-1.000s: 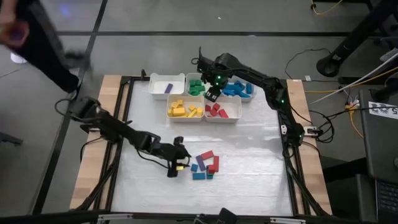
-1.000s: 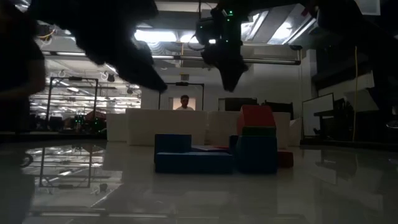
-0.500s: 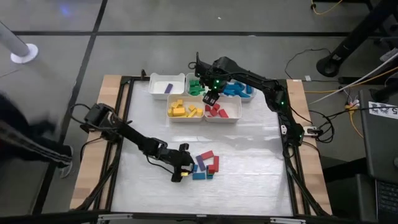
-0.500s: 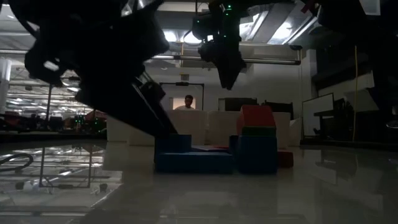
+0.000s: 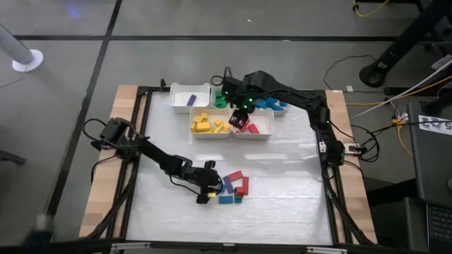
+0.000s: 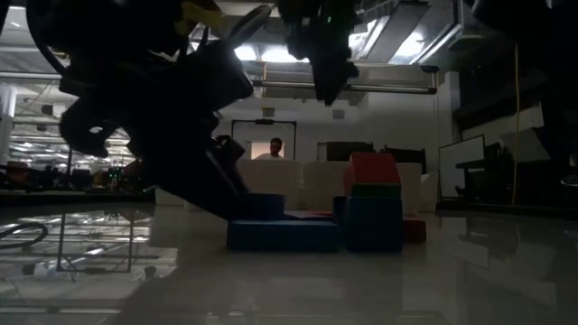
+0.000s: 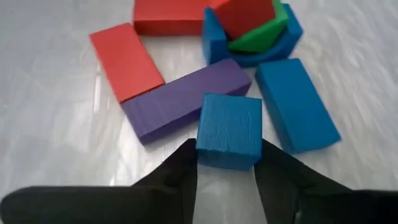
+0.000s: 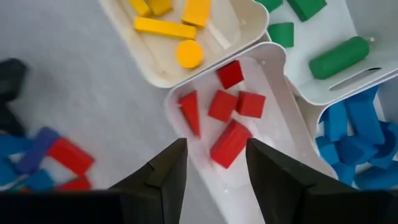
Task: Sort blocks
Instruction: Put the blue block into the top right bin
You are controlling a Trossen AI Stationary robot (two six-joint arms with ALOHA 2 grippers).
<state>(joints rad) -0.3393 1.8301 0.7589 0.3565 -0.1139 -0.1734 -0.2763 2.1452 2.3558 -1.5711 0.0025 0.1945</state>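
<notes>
Reaching low over the table [image 5: 169, 212], we have the left gripper [image 7: 225, 163] set around a small blue cube [image 7: 229, 130] at the near-left edge of the loose cluster of blocks [image 5: 233, 186]; its two dark fingers [image 7: 184, 168] stand narrowly apart, one on each side of the cube's near end, though we cannot tell whether they actually press it; the cube is square-faced, matte blue, lying flat on the glossy white surface; touching its far-left side lies a long purple block [image 7: 186, 99], with a flat red slab [image 7: 125, 60] beyond that; to its right lies a longer blue block [image 7: 296, 103], just beside it; farther off a blue piece [image 7: 292, 37] cradles a green wedge [image 7: 261, 36] and a red block [image 7: 244, 14], with another red bar [image 7: 168, 17] beside them; in the low view the left arm's dark bulk hides the left end of the cluster; over at the far side we hold the right gripper [image 8: 212, 155] above the red bin [image 8: 273, 124], its fingers partly open with nothing between them; below it lie five red blocks [image 8: 230, 144]; the yellow bin [image 8: 245, 22] sits to the left of the red one, the green bin [image 5: 222, 97] and blue bin [image 5: 272, 103] behind them, and a white bin [image 5: 189, 97] with one purple block [image 5: 191, 100] at the far left of the group.
</notes>
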